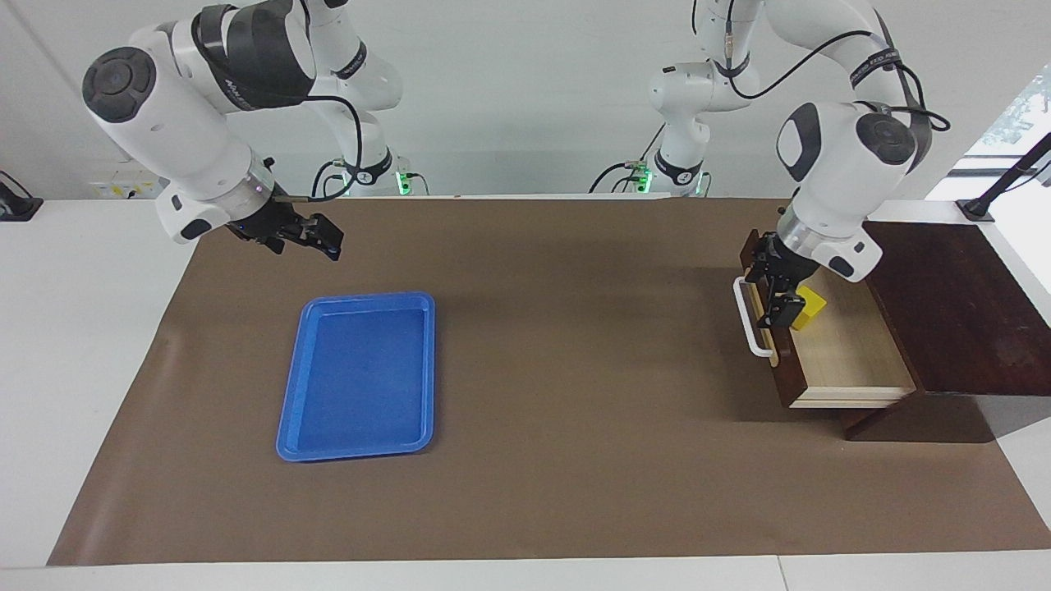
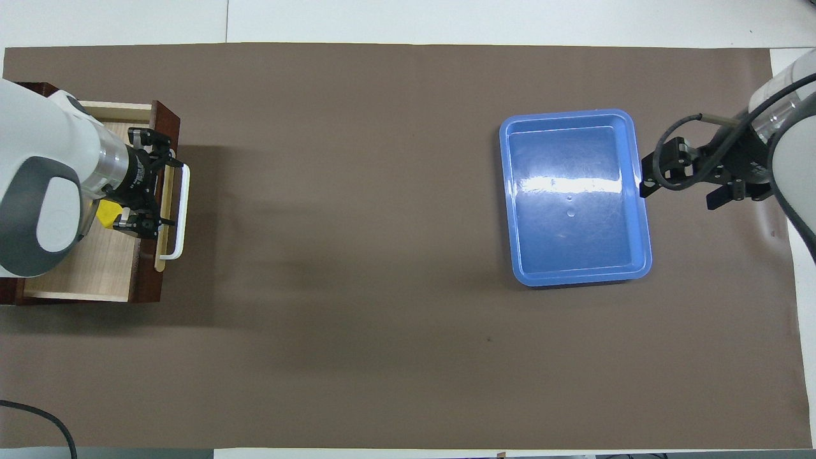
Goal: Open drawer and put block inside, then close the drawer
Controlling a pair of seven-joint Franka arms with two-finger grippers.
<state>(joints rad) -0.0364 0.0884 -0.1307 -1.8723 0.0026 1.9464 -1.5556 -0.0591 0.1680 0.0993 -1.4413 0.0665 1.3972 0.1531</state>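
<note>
The drawer (image 1: 854,361) stands pulled out of its dark wooden box (image 1: 944,312) at the left arm's end of the table, its pale interior showing. It also shows in the overhead view (image 2: 95,274). The yellow block (image 1: 811,308) lies inside the drawer, close to the front panel; the overhead view (image 2: 107,213) shows only part of it. My left gripper (image 1: 776,283) is open and hangs over the drawer's front panel, just inside the white handle (image 1: 751,324), beside the block; the overhead view (image 2: 145,182) shows the same. My right gripper (image 1: 308,238) is open and empty, waiting over the mat.
A flat blue tray (image 1: 361,377) lies empty on the brown mat toward the right arm's end, also in the overhead view (image 2: 574,210). The right gripper (image 2: 682,191) hovers beside it. The mat (image 1: 575,369) covers most of the table.
</note>
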